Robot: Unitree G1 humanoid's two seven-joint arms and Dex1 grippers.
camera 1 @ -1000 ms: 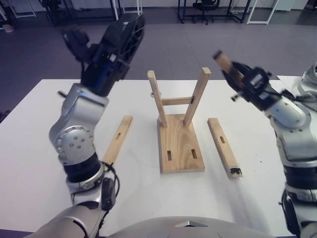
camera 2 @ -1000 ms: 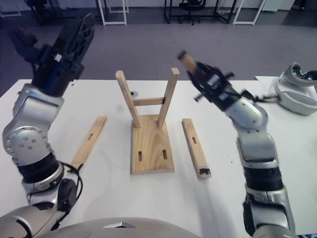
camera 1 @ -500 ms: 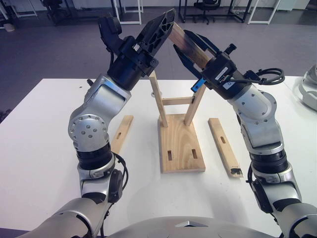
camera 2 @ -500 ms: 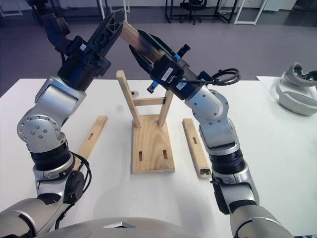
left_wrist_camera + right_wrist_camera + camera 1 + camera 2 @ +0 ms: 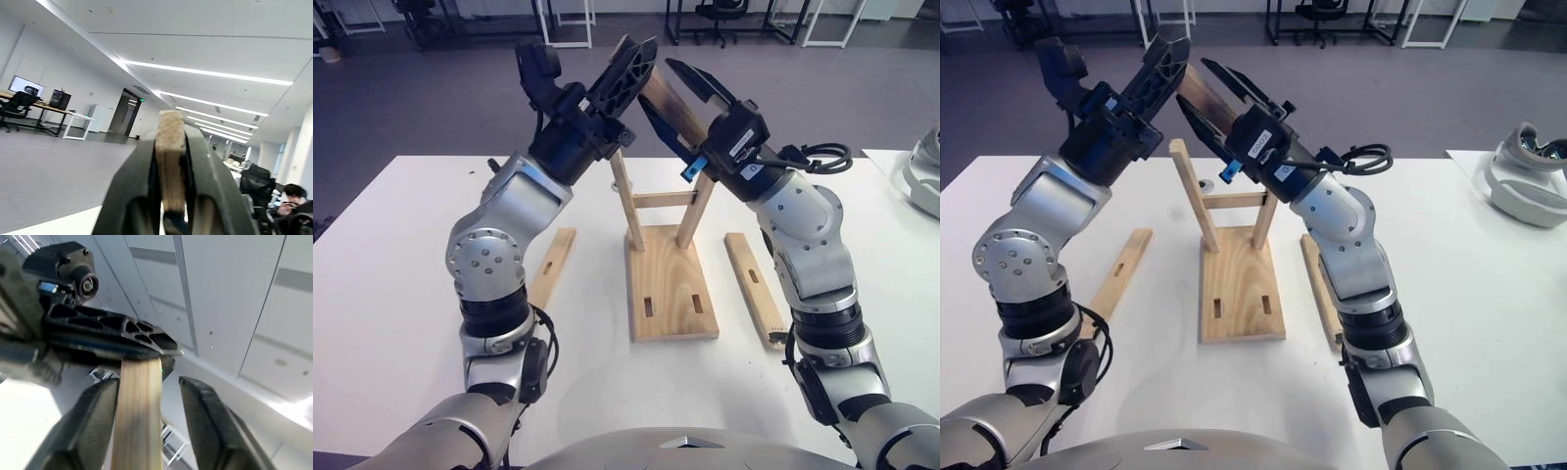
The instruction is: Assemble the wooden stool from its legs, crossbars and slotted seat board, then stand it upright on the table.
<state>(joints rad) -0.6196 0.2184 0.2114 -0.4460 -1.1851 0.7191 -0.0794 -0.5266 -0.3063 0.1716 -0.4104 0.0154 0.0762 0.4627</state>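
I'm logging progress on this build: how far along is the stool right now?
Done: two legs joined by a crossbar stand in the far slots of the seat board. In hand: a second crossbar, clamped by the left end effector, the right end effector open around it. Left: two loose legs lie beside the board, near slots empty, and the stool must be stood upright.

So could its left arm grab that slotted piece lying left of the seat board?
Probably not yet: the left gripper is shut on a wooden bar; the slotted piece itself lies unobstructed.

Four legs (image 5: 625, 196), two crossbars (image 5: 663, 200), one seat board (image 5: 671, 308)
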